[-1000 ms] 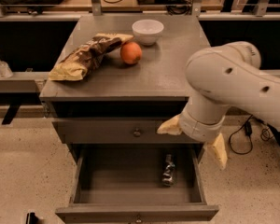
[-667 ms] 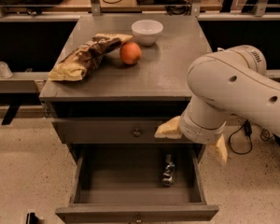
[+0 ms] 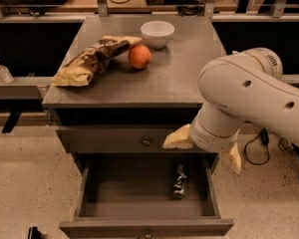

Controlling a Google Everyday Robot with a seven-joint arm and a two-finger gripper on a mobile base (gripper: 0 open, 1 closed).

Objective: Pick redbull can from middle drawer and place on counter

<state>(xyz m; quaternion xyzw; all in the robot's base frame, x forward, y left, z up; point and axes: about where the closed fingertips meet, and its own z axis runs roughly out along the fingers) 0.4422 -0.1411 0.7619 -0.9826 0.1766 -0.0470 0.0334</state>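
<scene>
- While the redbull can [image 3: 179, 181] lies on its side in the open middle drawer [image 3: 139, 227], nearer its right wall, close across its narrow body
- Gripper [image 3: 201, 156] hangs just above, below the counter's [image 3: 184, 78] front edge by the right corner, fingers spread wide; move it left over the can, then lower it

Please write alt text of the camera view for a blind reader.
A white robot arm holds its open pincer above the open dull-grey drawer, where a slim silver-and-blue can lies right of centre. On the grey counter are a white bowl, an orange and a crumpled snack bag.
</scene>
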